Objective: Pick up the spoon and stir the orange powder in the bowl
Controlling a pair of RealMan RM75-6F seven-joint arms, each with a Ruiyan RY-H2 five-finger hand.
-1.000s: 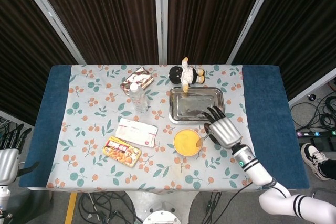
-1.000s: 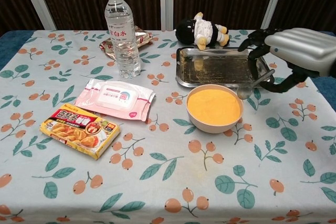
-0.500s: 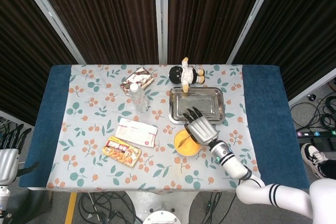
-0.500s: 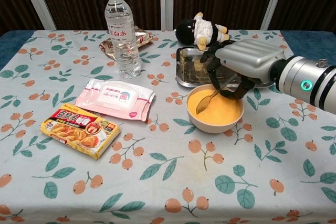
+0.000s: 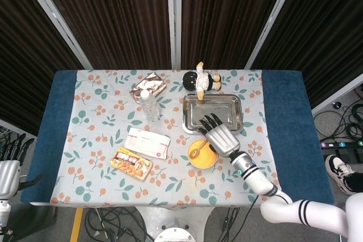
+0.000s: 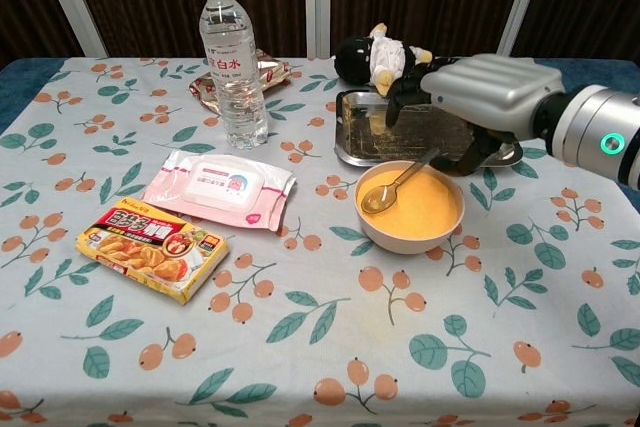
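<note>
A white bowl (image 6: 411, 233) (image 5: 193, 161) filled with orange powder (image 6: 425, 202) stands on the patterned tablecloth right of centre. My right hand (image 6: 480, 102) (image 5: 218, 136) hovers over the bowl's far right side and has let go of a metal spoon (image 6: 396, 186), its handle leaning on the rim. The spoon's scoop (image 5: 195, 153) rests on the powder at the bowl's left side, with powder on it. My left hand (image 5: 8, 171) shows only at the far left edge of the head view, off the table, fingers apart and holding nothing.
A steel tray (image 6: 364, 137) lies just behind the bowl, a doll (image 6: 378, 57) behind that. A water bottle (image 6: 231, 57), a wipes pack (image 6: 224, 185), a yellow food box (image 6: 150, 247) and a snack packet (image 5: 147, 86) occupy the left half.
My right hand swept left from beside the bowl to over it, putting the spoon into the powder. Since then it has eased back right, and the scoop now lies at the bowl's left side.
</note>
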